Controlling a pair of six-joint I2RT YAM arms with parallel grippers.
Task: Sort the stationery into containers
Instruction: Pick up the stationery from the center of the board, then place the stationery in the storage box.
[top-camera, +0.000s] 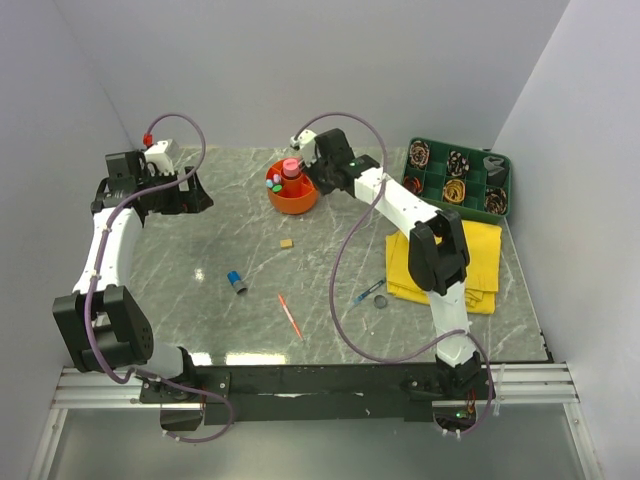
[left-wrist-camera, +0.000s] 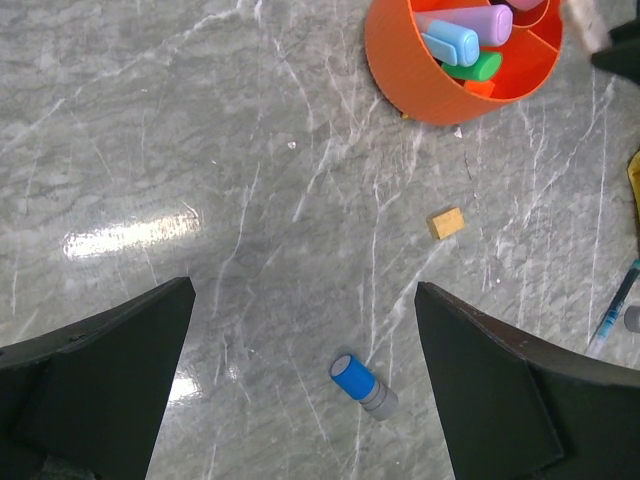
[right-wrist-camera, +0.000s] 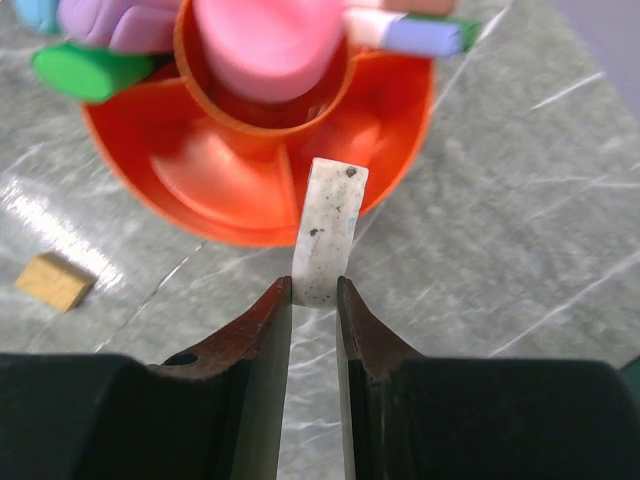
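A grey marbled table (top-camera: 200, 230) is seen, with several things laid directly on it. A round orange organiser (top-camera: 290, 206) is set towards the far middle, and a green tray (top-camera: 460, 148) is placed at the far right corner. A yellow cloth (top-camera: 480, 270) is spread just in front of the tray. A tan eraser (top-camera: 286, 243) is found near the organiser. Closer in, a blue-capped cylinder (top-camera: 237, 282) is laid on its side, and a red pen (top-camera: 290, 315) is laid to its right. A blue pen (top-camera: 368, 294) and a dark disc (top-camera: 380, 301) are found by the cloth's left edge.
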